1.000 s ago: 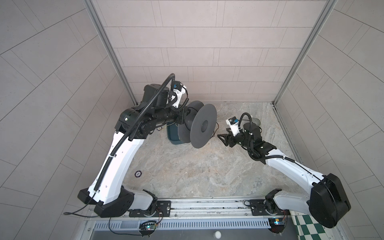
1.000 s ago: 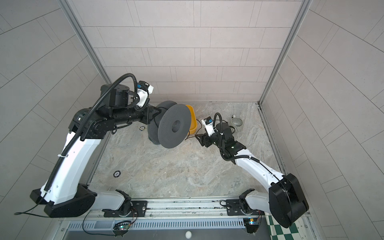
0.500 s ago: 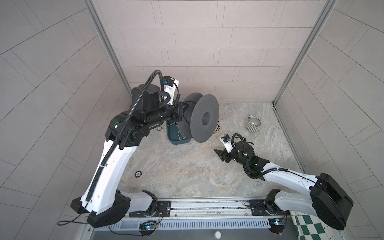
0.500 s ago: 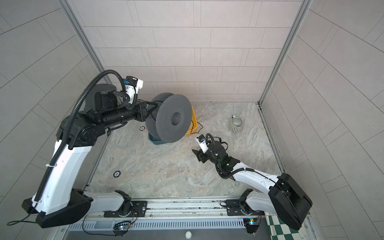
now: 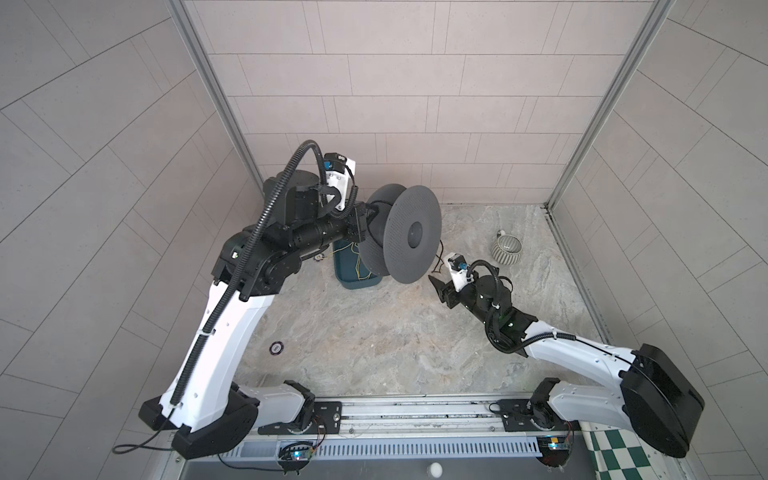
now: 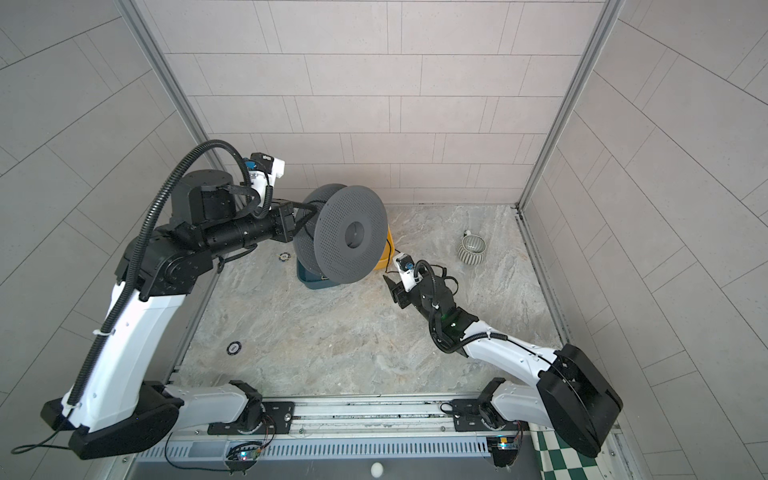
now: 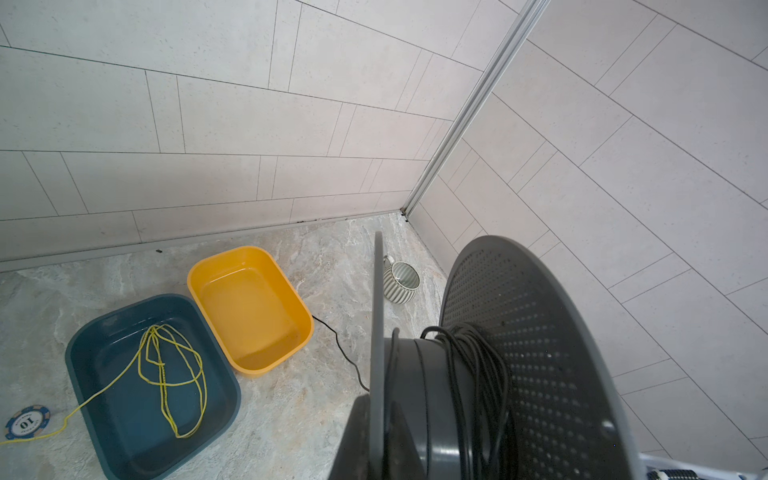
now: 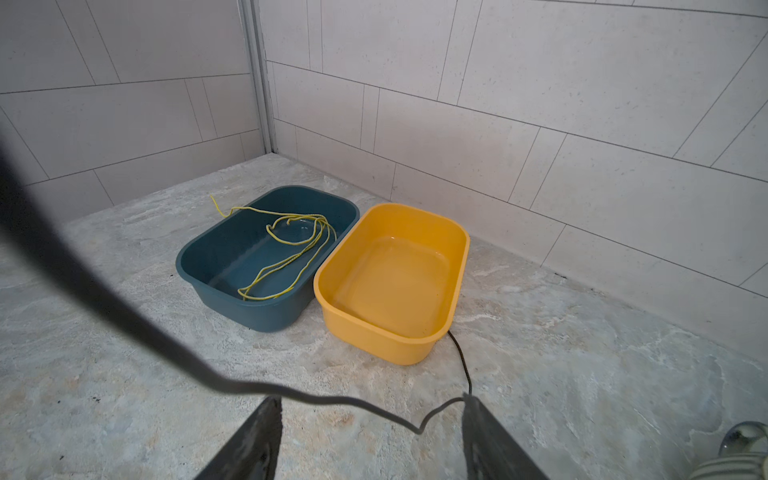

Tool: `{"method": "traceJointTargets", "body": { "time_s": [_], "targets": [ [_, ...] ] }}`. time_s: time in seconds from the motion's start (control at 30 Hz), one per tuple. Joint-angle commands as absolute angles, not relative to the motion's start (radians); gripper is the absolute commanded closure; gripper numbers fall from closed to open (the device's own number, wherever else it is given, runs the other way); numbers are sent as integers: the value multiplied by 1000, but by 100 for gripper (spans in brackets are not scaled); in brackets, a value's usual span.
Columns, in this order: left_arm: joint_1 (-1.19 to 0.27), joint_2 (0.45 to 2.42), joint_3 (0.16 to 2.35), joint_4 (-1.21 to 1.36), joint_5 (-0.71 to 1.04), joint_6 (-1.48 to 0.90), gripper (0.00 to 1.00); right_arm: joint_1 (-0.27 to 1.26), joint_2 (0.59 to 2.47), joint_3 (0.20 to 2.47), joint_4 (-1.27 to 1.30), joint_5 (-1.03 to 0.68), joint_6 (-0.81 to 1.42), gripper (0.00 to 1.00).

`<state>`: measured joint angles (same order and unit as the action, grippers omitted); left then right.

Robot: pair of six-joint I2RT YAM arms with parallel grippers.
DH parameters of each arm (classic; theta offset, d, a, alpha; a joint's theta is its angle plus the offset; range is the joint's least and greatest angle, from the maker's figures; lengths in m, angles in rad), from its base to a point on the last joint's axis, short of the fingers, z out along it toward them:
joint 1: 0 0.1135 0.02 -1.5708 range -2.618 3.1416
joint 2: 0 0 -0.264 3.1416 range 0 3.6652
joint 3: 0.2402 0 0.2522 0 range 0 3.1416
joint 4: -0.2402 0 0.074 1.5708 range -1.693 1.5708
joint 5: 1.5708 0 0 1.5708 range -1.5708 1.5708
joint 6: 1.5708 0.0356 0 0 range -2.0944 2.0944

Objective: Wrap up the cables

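Gripping the grey reel (image 5: 411, 235) by its near flange in the left gripper (image 5: 367, 224), jaws closed, I am seeing black cable (image 7: 482, 374) wound on the hub just beyond them. I am holding the right gripper (image 8: 370, 401) with its jaws apart. The cable's loose stretch is running between them from the yellow tub (image 8: 374, 336) ahead, touching one fingertip (image 8: 471, 409).

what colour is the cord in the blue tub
Yellow, slightly greenish; the cord shows best in the left wrist view.
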<state>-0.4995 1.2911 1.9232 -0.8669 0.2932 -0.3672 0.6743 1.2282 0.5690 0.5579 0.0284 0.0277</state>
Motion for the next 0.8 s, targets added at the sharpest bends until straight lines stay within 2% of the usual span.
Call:
{"method": "traceJointTargets", "body": {
  "time_s": [0.0, 0.1, 0.13, 0.2, 0.27, 0.4, 0.5, 0.63, 0.77],
  "targets": [
    [-494, 1262, 1927, -752, 315, -401, 100, 679, 1266, 613, 626, 30, 24, 36],
    [-493, 1259, 1924, -749, 309, -405, 100, 680, 1304, 627, 662, 43, 33, 45],
    [-493, 1258, 1925, -749, 304, -404, 100, 678, 1314, 648, 667, 43, 35, 52],
    [-491, 1254, 1923, -744, 290, -405, 100, 679, 1330, 664, 654, 46, 44, 75],
    [-487, 1251, 1920, -740, 274, -410, 100, 679, 1341, 672, 640, 43, 49, 84],
    [-482, 1249, 1904, -720, 261, -423, 100, 680, 1330, 654, 637, 53, 64, 95],
    [-470, 1251, 1895, -714, 240, -440, 100, 680, 1302, 638, 621, 58, 67, 100],
    [-457, 1253, 1879, -689, 220, -481, 100, 680, 1270, 651, 525, 55, 59, 100],
    [-450, 1266, 1871, -703, 126, -523, 100, 699, 1260, 690, 369, 64, 23, 100]
  ]
}}
